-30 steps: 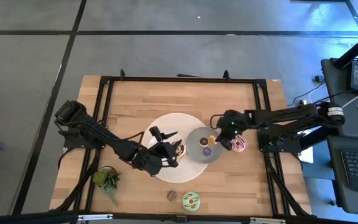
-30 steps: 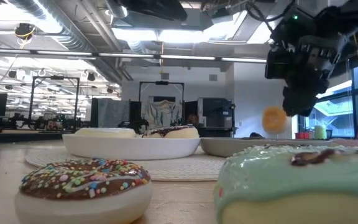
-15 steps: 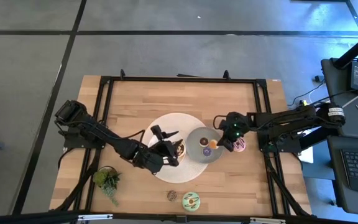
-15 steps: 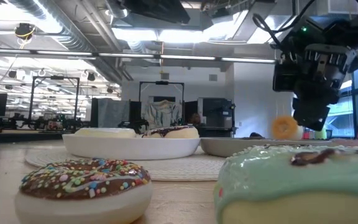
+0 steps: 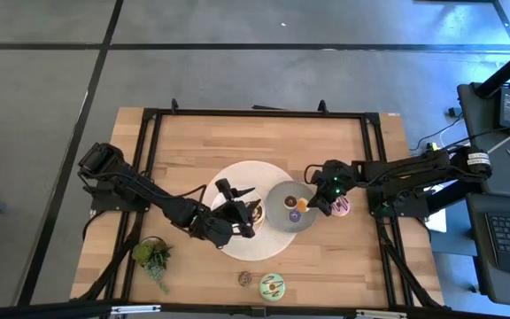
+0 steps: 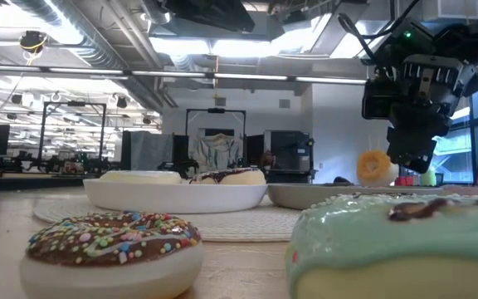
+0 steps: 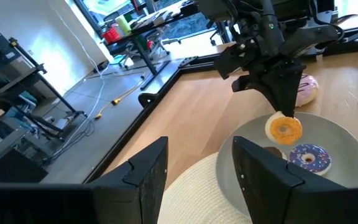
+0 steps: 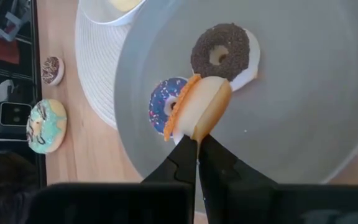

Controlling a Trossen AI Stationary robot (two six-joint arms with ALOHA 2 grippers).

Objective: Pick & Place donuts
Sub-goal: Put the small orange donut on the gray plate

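My right gripper (image 5: 312,200) is over the grey dish (image 5: 277,190), shut on a mini orange donut (image 8: 197,109). A purple donut (image 8: 166,106) and a chocolate donut (image 8: 224,53) lie flat in that dish. A pink donut (image 5: 342,206) lies on the table just right of it, partly under the right arm. My left gripper (image 7: 201,180) is open above the white dish (image 6: 177,195), which holds a chocolate-iced donut (image 6: 226,176) and a white one (image 6: 139,175). A green donut (image 5: 272,284) and a small brown sprinkled donut (image 5: 244,278) lie by the near edge. My right gripper pinches the orange donut's rim (image 8: 194,135) between its two fingertips (image 8: 185,152), coming from above and pointing down. The donut stands on edge and hangs below the fingers (image 6: 409,149), just above the grey dish floor (image 7: 347,140), close to the purple donut.
A round white woven mat (image 8: 95,68) lies under the white dish. A small leafy plant (image 5: 153,257) stands at the near left corner. The black frame (image 5: 374,168) borders the table. Bare wood (image 5: 237,137) shows along the far side.
My right gripper, still shut on the orange donut, has sunk a little toward the grey dish and shifted slightly toward the near edge. The donut hangs lower over the dish than a second ago.
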